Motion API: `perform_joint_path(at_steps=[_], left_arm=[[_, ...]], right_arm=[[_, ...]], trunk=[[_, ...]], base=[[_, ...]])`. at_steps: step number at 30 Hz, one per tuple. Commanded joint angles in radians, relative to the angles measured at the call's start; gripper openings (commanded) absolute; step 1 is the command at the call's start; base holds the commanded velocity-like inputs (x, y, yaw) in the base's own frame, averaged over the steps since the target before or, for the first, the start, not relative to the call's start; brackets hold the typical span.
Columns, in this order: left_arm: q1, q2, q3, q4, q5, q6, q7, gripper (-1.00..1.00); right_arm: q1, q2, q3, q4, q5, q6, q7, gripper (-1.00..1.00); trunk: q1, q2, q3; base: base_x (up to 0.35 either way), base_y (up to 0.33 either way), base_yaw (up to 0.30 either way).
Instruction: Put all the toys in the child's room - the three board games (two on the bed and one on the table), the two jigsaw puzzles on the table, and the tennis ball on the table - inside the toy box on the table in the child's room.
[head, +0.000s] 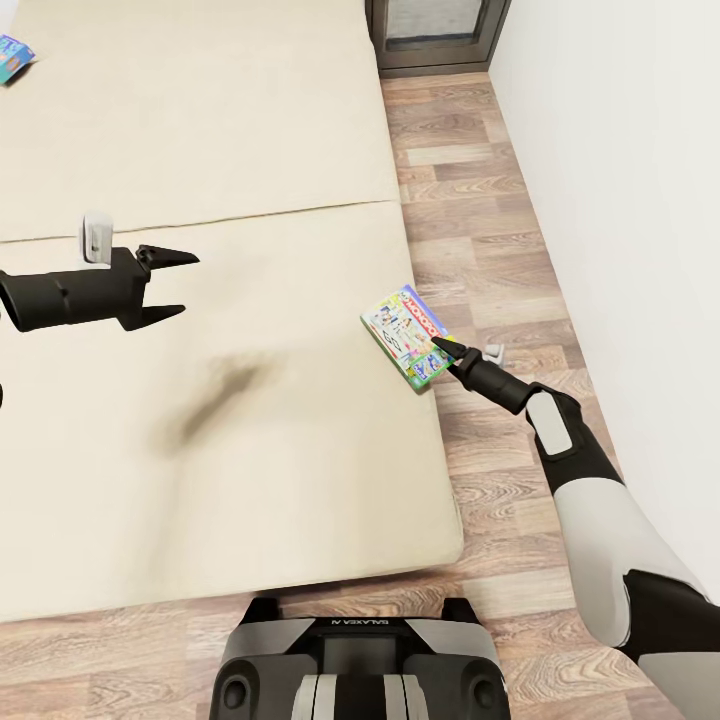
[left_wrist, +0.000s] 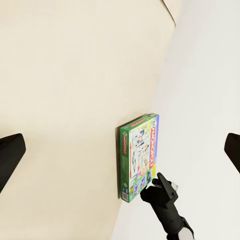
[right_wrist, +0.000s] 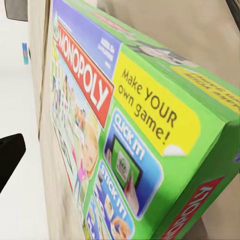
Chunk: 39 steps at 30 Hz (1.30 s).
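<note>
Looking down over a wide beige bed (head: 200, 150) with a seam across the mattress. At far upper left edge of head view, corner of a second board game (head: 14, 57), blue and partly cut off, lying on the mattress. Further right, left gripper (head: 172, 285) hovering over the mattress, fingers spread wide with nothing between them, black wedge tips pointing right. Below and right of it, a dark smudged shadow on the bedding. Near the bed's right edge, a green Monopoly box (head: 405, 335) lying flat on the mattress, tilted diagonally, one corner close to the mattress border. Right gripper (head: 445, 348) reaching in from lower right, black fingertip touching or overlapping the box's near corner; whether clenched on the box or merely against it, cannot tell. Seen from the left wrist camera, same Monopoly box (left_wrist: 139, 156) on the beige surface with the right gripper (left_wrist: 159, 184) at its corner, and the left gripper's fingers (left_wrist: 10, 155) far apart at both sides of the picture. From the right wrist camera, the box (right_wrist: 125, 130) very close, printed "Make YOUR own game!", with one dark finger (right_wrist: 10, 155) at the side. Right of the bed, wood-plank floor (head: 480, 220), then a white wall (head: 620, 180). At top, a dark grey frame (head: 435, 35). At bottom, the robot's base (head: 355, 660).
</note>
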Motion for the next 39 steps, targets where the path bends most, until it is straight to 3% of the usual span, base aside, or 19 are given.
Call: perform_joint_path(at_steps=[1,39], left_arm=[[-0.001,0.0,0.0,0.0,0.01,-0.001,0.01,1.0],[-0.001,0.0,-0.001,0.0,0.01,-0.001,0.01,1.0]], right_arm=[[-0.001,0.0,-0.002,0.0,-0.003,0.007,0.001,1.0],[-0.019,0.002,-0.001,0.0,-0.001,0.005,0.002,1.0]], trunk=[[0.0,0.0,0.0],[0.0,0.0,0.0]], base=[[0.0,0.0,0.0],[0.0,0.0,0.0]])
